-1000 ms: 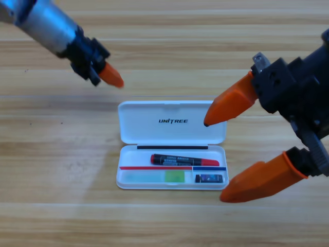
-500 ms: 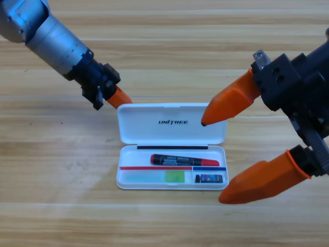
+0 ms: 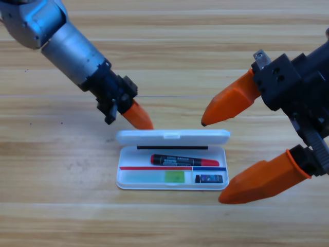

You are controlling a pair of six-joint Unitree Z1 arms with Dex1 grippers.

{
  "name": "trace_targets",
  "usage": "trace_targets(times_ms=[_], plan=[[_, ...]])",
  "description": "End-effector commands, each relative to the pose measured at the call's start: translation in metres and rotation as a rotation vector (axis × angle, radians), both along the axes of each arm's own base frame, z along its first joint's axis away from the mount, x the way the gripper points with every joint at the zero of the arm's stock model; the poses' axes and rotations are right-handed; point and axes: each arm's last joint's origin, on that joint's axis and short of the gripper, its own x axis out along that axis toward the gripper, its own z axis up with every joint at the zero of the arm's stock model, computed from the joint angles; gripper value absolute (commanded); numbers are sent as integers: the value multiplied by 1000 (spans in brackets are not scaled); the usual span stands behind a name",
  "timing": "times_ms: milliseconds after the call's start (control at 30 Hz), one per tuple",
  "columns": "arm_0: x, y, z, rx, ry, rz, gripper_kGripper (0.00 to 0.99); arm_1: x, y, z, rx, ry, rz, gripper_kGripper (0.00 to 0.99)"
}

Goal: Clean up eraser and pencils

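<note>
Pressing point: the left gripper has its orange tip at the back edge of the lid, which stands nearly edge-on over the white case; its jaws are closed.
Right gripper: jaws spread wide, right of the case, touching nothing.
Black pencil: in the upper compartment.
Green square: in the lower left compartment.
Eraser: in the lower right compartment.
Wooden table: under the case.
</note>
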Motion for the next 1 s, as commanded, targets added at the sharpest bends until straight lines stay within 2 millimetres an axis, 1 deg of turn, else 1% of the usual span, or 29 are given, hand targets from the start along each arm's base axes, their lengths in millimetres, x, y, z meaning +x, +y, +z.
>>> trace_targets(times_ms=[33,133,333,433,600,767,800,867,933,1000], plan=[[-14,-22,-31,79,45,-64,0,-6,-2,-5,-5,12,11,990],[-19,-26,-35,107,31,-76,0,-5,-1,-6,-10,13,9,990],[-31,-31,-50,184,-15,-97,0,-2,3,-9,-21,13,4,990],[-39,-37,-57,218,-33,-117,0,-2,3,-8,-20,10,4,990],[-49,-42,-64,278,-72,-130,0,-2,4,-9,-24,14,3,990],[-52,-44,-67,309,-88,-117,0,-1,5,-10,-27,16,3,990],[-53,-43,-63,320,-98,-105,0,-1,5,-10,-27,16,3,990],[-53,-40,-42,361,-149,-64,0,-1,5,-11,-28,17,3,990],[-53,-35,-15,410,-217,-28,0,-1,5,-11,-29,17,3,990],[-56,-29,19,439,-283,16,0,-1,5,-11,-29,17,3,990]])
